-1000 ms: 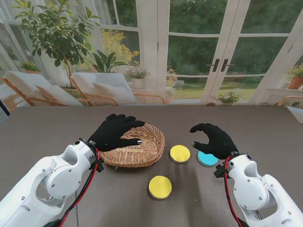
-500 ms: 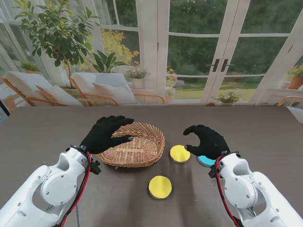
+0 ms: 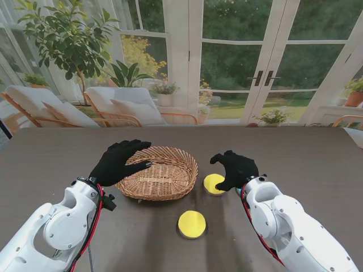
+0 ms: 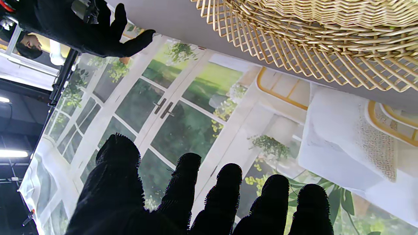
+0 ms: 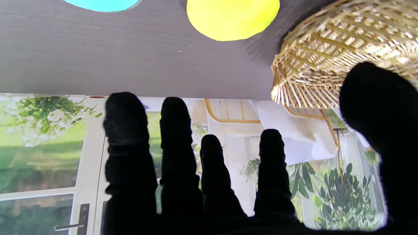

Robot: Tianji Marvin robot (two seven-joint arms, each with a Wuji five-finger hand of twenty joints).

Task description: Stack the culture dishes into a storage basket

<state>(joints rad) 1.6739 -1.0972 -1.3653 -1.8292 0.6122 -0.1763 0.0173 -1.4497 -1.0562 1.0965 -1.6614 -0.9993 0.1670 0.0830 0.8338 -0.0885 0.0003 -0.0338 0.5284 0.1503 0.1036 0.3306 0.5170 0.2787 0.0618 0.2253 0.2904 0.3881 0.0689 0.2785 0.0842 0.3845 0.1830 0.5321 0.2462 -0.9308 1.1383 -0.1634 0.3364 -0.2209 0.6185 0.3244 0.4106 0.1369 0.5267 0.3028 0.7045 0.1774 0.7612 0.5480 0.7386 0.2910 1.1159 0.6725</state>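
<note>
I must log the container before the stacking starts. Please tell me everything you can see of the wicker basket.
The wicker basket is a shallow oval bowl of pale woven cane, with a tight woven base and open upright spokes in its flaring wall. It stands upright on the dark table, left of centre, and no dish shows inside it. The left hand hangs over its left rim; contact cannot be told. A yellow dish lies apart to its right.

A printed sunroom backdrop: French doors (image 3: 264,68), potted plants (image 3: 68,39), cushioned chairs (image 3: 122,105).
</note>
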